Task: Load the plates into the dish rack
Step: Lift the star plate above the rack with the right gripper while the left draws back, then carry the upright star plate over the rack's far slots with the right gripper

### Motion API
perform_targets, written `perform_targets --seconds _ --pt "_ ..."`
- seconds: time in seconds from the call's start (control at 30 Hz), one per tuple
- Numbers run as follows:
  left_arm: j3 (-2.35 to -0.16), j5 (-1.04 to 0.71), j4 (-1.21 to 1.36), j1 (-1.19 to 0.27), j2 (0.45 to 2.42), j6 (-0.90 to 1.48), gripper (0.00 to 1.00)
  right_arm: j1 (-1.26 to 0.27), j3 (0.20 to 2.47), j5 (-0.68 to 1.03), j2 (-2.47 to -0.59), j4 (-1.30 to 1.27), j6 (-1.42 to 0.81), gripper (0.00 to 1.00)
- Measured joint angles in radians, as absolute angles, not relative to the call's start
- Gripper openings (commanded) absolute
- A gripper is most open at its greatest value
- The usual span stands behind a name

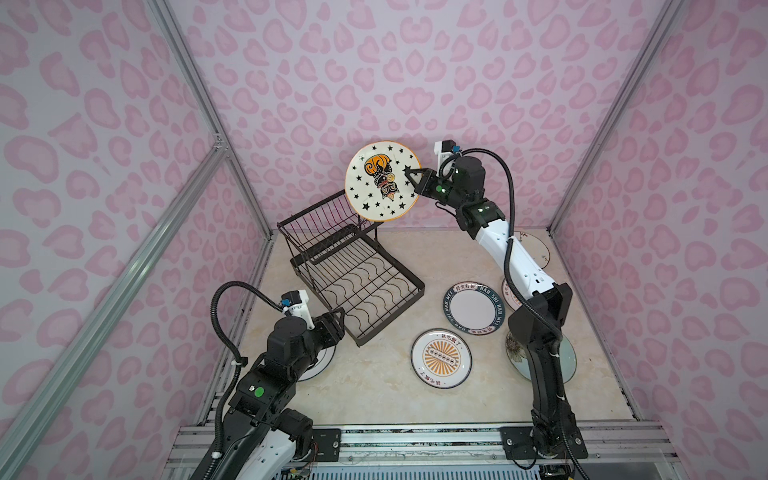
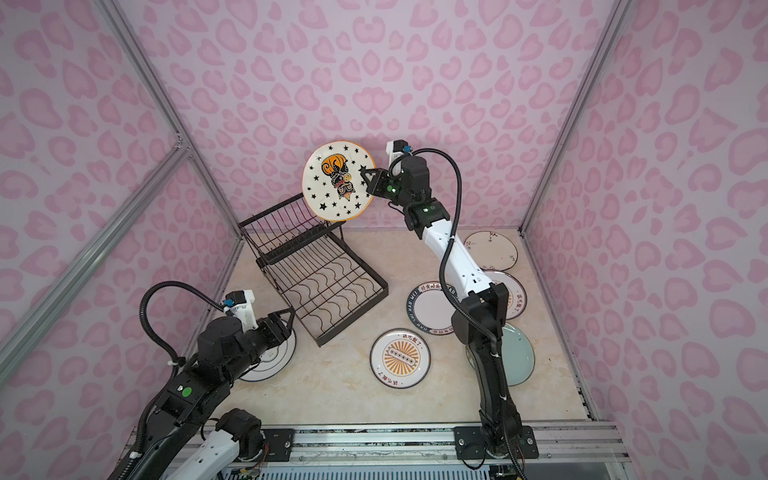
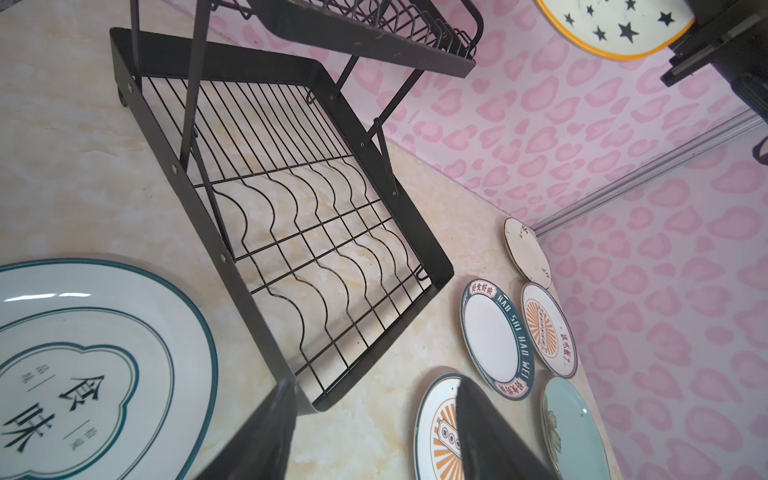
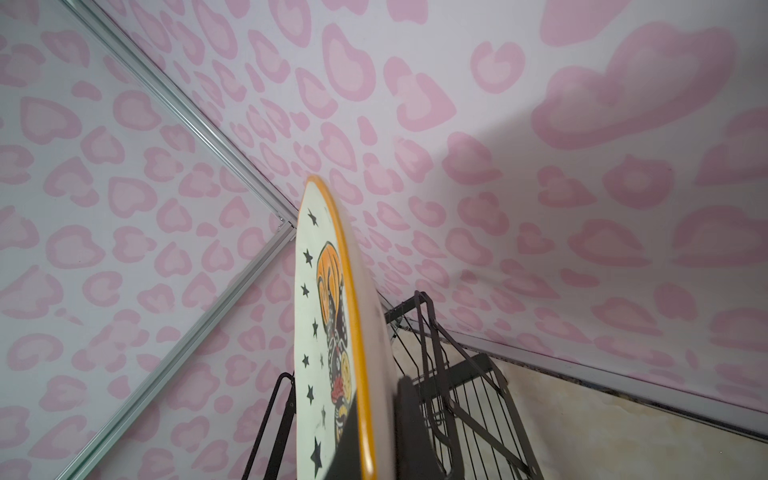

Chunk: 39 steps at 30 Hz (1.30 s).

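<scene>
Step in hand: first plate on its way to the rack, judging by the lay of things.
Star plate [image 1: 382, 180]: white, orange rim, black stars, orange-and-black figure at centre. Raised on edge, face toward the top camera, above the far corner of the upper basket [image 1: 320, 226], close to the back wall. Clear of the wires in the left wrist view.
Right gripper [image 1: 410, 171]: jaws clamped on the star plate's rim, on its right side in both top views.
Left gripper [image 1: 338, 322]: jaws parted, nothing between them. Well above the table by the near corner of the dish rack [image 1: 392, 314], over a teal-ringed plate [image 3: 83, 365] with Chinese characters.
Rack load: upper slotted basket and lower wavy-wire tray both hold no plates.
Plates flat on the tabletop [image 1: 374, 395]: six.
- Left of the rack: the teal-ringed plate.
- Right of the rack: a sunburst plate [image 1: 441, 358], a dark-rimmed "HAO SHI HAO WEI" plate [image 1: 473, 307], a second sunburst plate [image 2: 513, 299] partly hidden by the right arm, a pale blue-green plate [image 2: 517, 353], and a white plate [image 2: 492, 250] by the back right corner.
Done: nothing slotted yet.
Left: all seven plates, the star plate first by the look of it. Needs lowering edge-down between the wires, then release.
Progress: barely begun.
</scene>
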<state>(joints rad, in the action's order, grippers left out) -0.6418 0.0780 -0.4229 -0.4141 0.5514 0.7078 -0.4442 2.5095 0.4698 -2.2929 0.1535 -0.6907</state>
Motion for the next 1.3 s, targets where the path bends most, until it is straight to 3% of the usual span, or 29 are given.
perform_targets --seconds 0.13,0.4,1.3 --pt "-0.642 0.079 -0.426 -0.414 0.545 0.711 0.63 -0.460 2.665 0.460 -2.416 0.165 -0.731 0.00" --pt "-0.636 0.086 -0.451 -0.414 0.517 0.715 0.63 -0.474 2.661 0.389 -2.491 0.125 -0.804 0.00" --pt "-0.636 0.110 -0.521 -0.414 0.463 0.742 0.63 -0.614 2.593 0.130 -2.483 -0.058 -0.624 0.00"
